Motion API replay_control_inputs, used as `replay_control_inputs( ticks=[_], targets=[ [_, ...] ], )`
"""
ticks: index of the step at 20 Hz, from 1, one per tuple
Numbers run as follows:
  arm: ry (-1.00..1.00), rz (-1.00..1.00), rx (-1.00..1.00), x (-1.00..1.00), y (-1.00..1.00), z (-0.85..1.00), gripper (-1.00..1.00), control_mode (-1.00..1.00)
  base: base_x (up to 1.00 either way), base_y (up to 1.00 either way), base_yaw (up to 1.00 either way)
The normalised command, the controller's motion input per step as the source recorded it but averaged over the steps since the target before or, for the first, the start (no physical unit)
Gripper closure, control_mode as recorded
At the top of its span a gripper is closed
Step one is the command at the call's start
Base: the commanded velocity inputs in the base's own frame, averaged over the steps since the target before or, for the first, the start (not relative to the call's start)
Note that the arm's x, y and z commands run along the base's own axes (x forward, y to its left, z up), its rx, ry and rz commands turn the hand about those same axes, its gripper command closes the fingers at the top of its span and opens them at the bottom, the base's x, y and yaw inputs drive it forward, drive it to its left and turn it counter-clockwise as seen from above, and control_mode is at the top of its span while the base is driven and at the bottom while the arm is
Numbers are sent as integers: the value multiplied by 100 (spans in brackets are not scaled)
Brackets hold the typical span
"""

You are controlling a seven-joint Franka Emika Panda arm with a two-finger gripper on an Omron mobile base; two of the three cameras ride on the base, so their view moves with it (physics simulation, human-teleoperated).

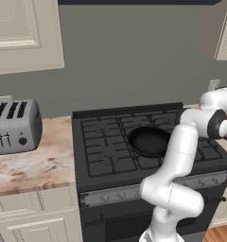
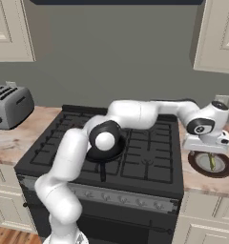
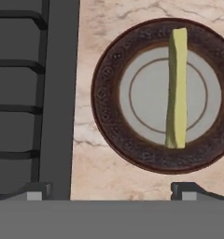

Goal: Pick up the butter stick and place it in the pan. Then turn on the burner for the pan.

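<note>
The butter stick point(image 3: 177, 88), a slim pale-yellow bar, lies across the right half of a grey-brown round dish point(image 3: 109, 116) on the marble counter just right of the stove. My gripper point(image 3: 116, 193) hangs straight above that dish, open, its two tips wide apart with nothing between them. From the right base view, the gripper point(image 2: 207, 145) hovers a short way over the dish point(image 2: 195, 162) and the butter stick point(image 2: 212, 162). The black pan point(image 1: 148, 141) sits on a middle burner of the stove, and its thin handle point(image 2: 102, 172) points toward the front; my arm's elbow hides part of it.
The black stove point(image 1: 106, 146) has raised grates and a row of knobs point(image 2: 121, 198) along its front panel. A silver toaster point(image 1: 13, 125) stands on the left counter. Cabinets hang above on both sides.
</note>
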Motion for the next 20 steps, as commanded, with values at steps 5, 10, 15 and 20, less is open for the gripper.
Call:
replay_control_inputs(
  ticks=[5, 10, 15, 20],
  targets=[
    [0, 0, 0, 21, -2, -29, -100, -100, 0, 0, 0],
    [0, 0, 0, 17, -9, -21, -100, -100, 0, 0, 0],
    [0, -1, 0, 14, -12, -18, -100, -100, 0, 0, 0],
    [0, -1, 0, 13, -14, -18, -100, -100, 0, 0, 0]
  ],
)
